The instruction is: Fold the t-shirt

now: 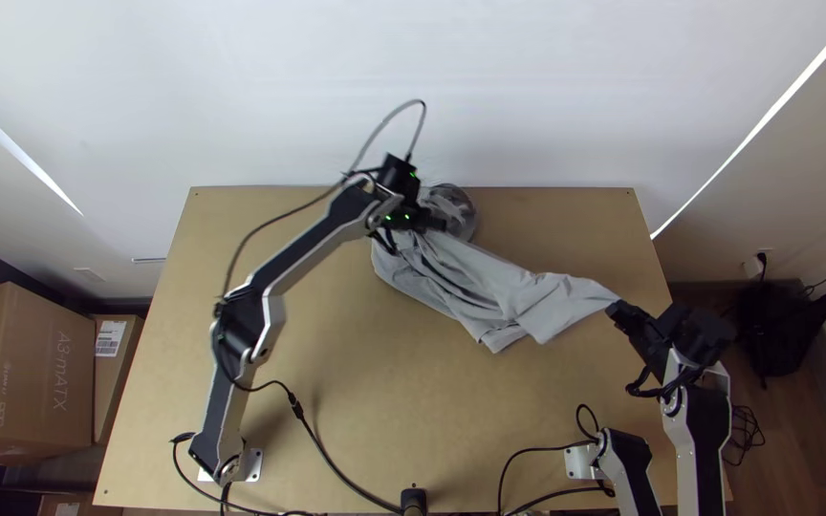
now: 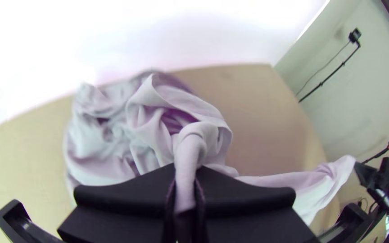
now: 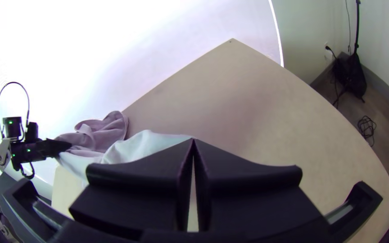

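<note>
The t-shirt (image 1: 489, 287) lies bunched over the far part of the desk (image 1: 336, 382), not yet folded. The left tool (image 2: 187, 171) is clamped on a gathered ridge of it; the right tool (image 1: 616, 307) is closed on its tapering end. Its long axis slants between them, bulk nearer the left tool. Spreading along that line likely comes first.

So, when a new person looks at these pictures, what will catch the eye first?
Probably the grey t-shirt, rumpled and drawn out slantwise over the table. The left hand pinches a gathered part near the far edge; the right hand holds one end near the right edge.
</note>
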